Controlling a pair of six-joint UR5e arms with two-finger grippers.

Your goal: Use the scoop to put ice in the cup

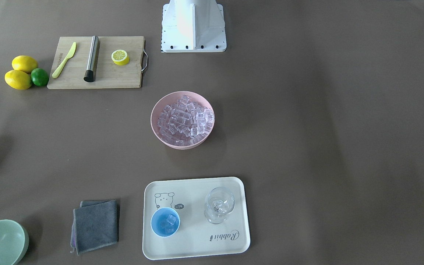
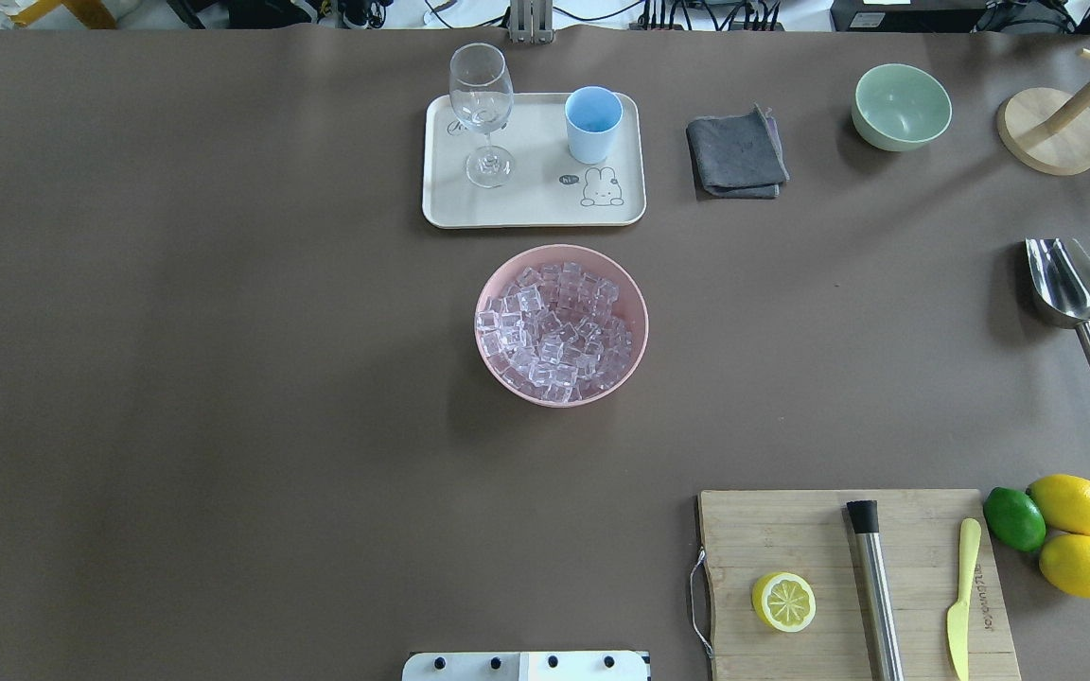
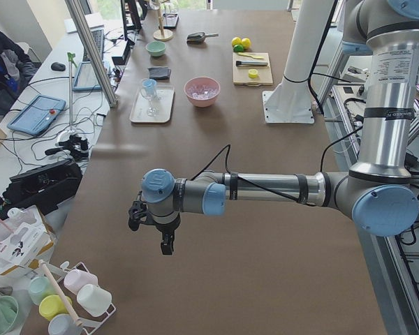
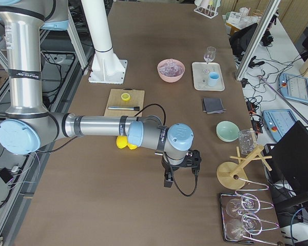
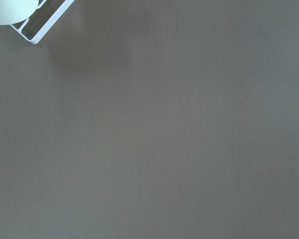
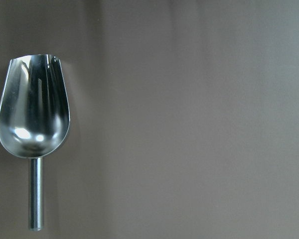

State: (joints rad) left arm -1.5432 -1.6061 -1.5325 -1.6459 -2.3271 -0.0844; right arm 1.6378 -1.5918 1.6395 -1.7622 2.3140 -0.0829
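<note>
The ice (image 2: 559, 326) fills a pink bowl (image 2: 498, 374) mid-table; it also shows in the front-facing view (image 1: 184, 119). The light-blue cup (image 2: 592, 123) stands on a cream tray (image 2: 526, 208) and holds a few ice cubes (image 1: 170, 221). The steel scoop (image 2: 1068, 284) lies empty on the table at the right, and the right wrist view looks straight down on it (image 6: 34, 119). My left gripper (image 3: 166, 244) hangs over bare table far from the bowl. My right gripper (image 4: 168, 180) hangs above the scoop's area. I cannot tell whether either is open or shut.
A clear stemmed glass (image 2: 482, 113) stands on the tray. A grey cloth (image 2: 737, 153), a pale green bowl (image 2: 901, 106) and a wooden stand (image 2: 1051, 132) lie at the back right. A cutting board (image 2: 791, 539) bears a steel cylinder (image 2: 876, 596), a half lemon (image 2: 783, 602) and a yellow knife (image 2: 961, 596).
</note>
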